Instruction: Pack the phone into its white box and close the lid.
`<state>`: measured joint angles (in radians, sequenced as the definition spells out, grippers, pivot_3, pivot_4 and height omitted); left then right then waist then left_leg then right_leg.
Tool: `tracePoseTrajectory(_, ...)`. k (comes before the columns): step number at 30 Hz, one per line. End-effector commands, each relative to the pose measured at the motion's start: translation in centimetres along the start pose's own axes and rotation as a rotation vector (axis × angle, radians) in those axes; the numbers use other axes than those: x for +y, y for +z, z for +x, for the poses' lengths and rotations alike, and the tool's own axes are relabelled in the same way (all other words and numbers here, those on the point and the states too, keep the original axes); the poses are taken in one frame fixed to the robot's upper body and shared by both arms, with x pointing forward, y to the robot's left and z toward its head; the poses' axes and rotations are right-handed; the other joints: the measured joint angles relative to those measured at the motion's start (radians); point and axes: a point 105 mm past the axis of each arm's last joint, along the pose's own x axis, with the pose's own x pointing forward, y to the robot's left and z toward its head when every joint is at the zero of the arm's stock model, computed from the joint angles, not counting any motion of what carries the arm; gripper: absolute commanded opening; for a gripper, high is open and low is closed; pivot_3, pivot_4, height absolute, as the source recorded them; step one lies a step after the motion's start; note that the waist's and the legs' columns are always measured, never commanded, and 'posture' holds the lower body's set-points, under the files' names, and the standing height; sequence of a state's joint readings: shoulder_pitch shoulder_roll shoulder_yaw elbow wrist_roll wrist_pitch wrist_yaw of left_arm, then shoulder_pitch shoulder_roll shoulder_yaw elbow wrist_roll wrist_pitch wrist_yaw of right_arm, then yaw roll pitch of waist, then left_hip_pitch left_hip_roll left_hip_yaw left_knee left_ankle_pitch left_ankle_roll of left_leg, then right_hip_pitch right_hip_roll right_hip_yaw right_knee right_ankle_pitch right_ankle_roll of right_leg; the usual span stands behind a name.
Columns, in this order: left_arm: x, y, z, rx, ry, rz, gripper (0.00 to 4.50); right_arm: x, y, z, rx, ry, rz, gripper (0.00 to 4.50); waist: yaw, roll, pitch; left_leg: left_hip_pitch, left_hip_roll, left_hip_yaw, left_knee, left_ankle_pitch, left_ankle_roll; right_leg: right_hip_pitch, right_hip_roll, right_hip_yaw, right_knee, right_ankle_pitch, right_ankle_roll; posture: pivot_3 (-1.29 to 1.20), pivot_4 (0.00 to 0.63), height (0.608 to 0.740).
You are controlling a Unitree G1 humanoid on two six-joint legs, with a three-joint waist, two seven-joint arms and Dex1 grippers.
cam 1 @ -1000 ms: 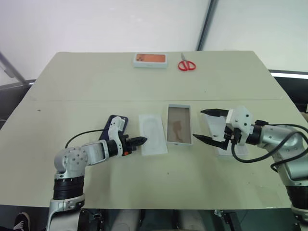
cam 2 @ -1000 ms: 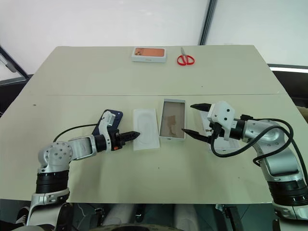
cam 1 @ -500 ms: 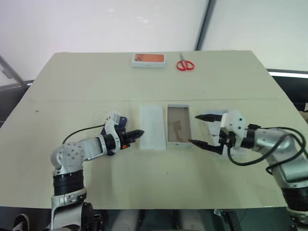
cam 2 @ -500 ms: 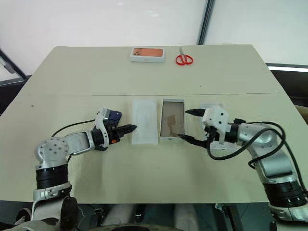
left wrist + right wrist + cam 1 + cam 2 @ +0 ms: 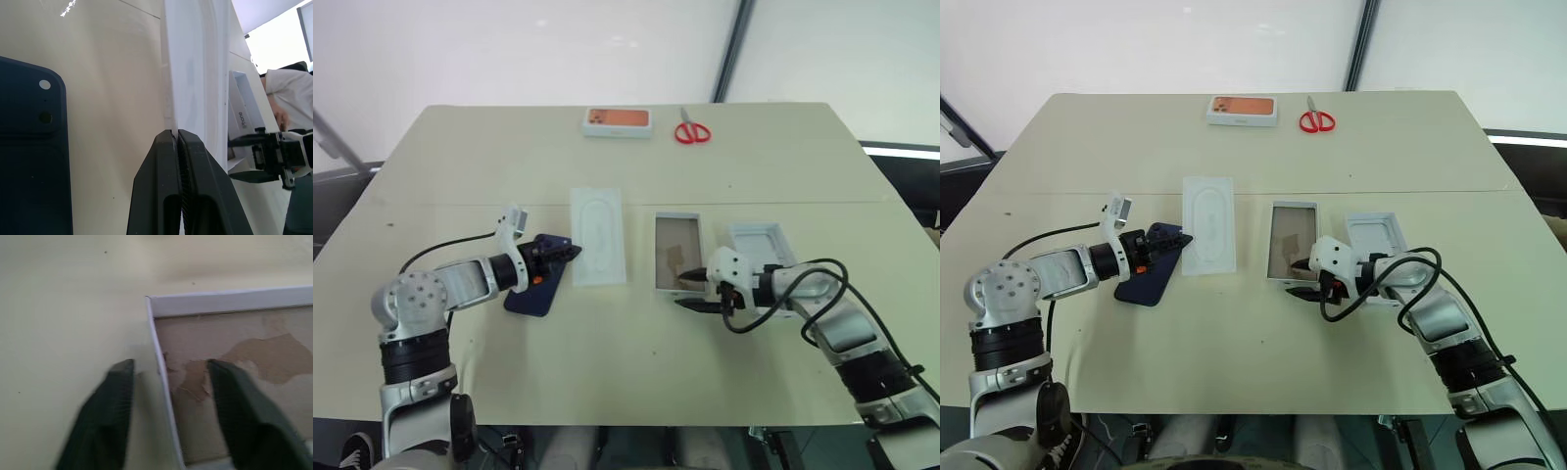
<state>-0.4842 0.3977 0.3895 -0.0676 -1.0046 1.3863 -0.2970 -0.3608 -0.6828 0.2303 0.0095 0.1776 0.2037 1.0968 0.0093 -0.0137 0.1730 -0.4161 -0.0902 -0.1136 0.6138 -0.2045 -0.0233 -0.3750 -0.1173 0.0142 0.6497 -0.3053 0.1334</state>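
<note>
A slim dark navy-blue smartphone [image 5: 536, 277] with a glossy back was seen lying flat on the beige table [image 5: 626, 372], left of centre, its camera bump showing in the left wrist view. The left gripper [image 5: 570, 252] was positioned over the phone's far right corner, its two black fingers [image 5: 181, 166] pinching the near left edge of a flat white insert with a rounded recess [image 5: 598, 249]. That insert was held up off the table just right of the phone.

A shallow white rectangular cardboard tray with a brownish inner floor [image 5: 678, 251] was placed to the right of the insert, a strip of bare table between them. The right gripper [image 5: 692, 291] was set at the tray's near right corner. Its fingers [image 5: 115, 406] were spread narrowly, one outside the tray's thin white wall and one inside over the brown floor; whether the wall was actually pinched could not be told.

A white rectangular cardboard cover [image 5: 759, 244] was lying open side up just to the right of the tray, partly hidden by the right arm.

At the far edge of the table, an orange-topped white box [image 5: 618, 121] and a pair of red-handled scissors [image 5: 691, 130] were lying side by side.
</note>
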Motion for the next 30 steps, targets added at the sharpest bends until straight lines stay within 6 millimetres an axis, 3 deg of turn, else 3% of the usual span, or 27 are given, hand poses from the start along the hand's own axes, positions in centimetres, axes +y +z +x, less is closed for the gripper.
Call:
tracePoseTrajectory(1, -0.6, 1.2, -0.2, -0.078, -0.009, 0.029, 0.00, 0.6, 0.8, 0.4, -0.012, 0.036, -0.046, 0.14, 0.001, 0.000, 0.000, 0.000, 0.000, 0.000, 0.000, 0.000, 0.000, 0.000, 0.000, 0.000, 0.000, 0.000, 0.000, 0.00, 0.150, 0.740)
tracePoseTrajectory(4, -1.0, 1.6, 0.0, -0.098, -0.030, 0.016, 0.00, 1.5, 0.9, 0.9, -0.004, 0.063, -0.084, 0.06, 0.000, 0.000, 0.000, 0.000, 0.000, 0.000, 0.000, 0.000, 0.000, 0.000, 0.000, 0.000, 0.000, 0.000, 0.000, 0.00, 0.150, 0.740)
tracePoseTrajectory(11, -1.7, 1.7, 0.3, -0.093, -0.077, -0.016, 0.00, 3.3, 4.5, 2.9, -0.127, 0.053, -0.108, 0.06, -0.005, 0.000, 0.000, 0.000, 0.000, 0.000, 0.000, 0.000, -0.001, -0.001, 0.000, 0.000, 0.000, 0.000, 0.000, 0.00, 0.150, 0.740)
tracePoseTrajectory(17, -2.4, 1.4, 1.0, -0.091, -0.106, -0.013, 0.00, 4.3, 5.0, 3.9, -0.145, 0.054, -0.056, 0.06, 0.000, 0.000, 0.000, 0.000, 0.000, -0.001, 0.000, 0.000, -0.001, -0.001, 0.000, 0.000, 0.000, 0.000, 0.000, 0.00, 0.150, 0.740)
tracePoseTrajectory(20, -2.6, 1.2, 1.3, -0.091, -0.114, -0.023, 0.00, 4.7, 5.1, 3.9, -0.158, 0.080, -0.007, 0.88, 0.001, 0.000, 0.000, 0.000, 0.000, -0.001, 0.000, 0.000, -0.001, 0.000, 0.000, 0.000, 0.000, 0.000, 0.000, 0.00, 0.150, 0.740)
tracePoseTrajectory(24, -2.9, 0.6, 1.9, -0.074, -0.120, -0.024, 0.00, 3.9, 5.2, 3.4, -0.146, 0.023, -0.056, 2.82, 0.000, 0.000, 0.000, 0.000, 0.000, -0.001, 0.000, 0.000, -0.001, -0.001, 0.000, 0.000, 0.000, 0.000, 0.000, 0.00, 0.150, 0.740)
tracePoseTrajectory(30, -3.1, -0.1, 2.2, -0.057, -0.122, -0.026, 0.00, 3.0, 6.0, 1.5, -0.193, -0.022, -0.032, 2.82, 0.000, -0.001, 0.000, -0.001, 0.000, -0.001, 0.000, 0.000, -0.001, -0.001, 0.000, 0.000, 0.000, 0.000, 0.000, 0.00, 0.150, 0.740)
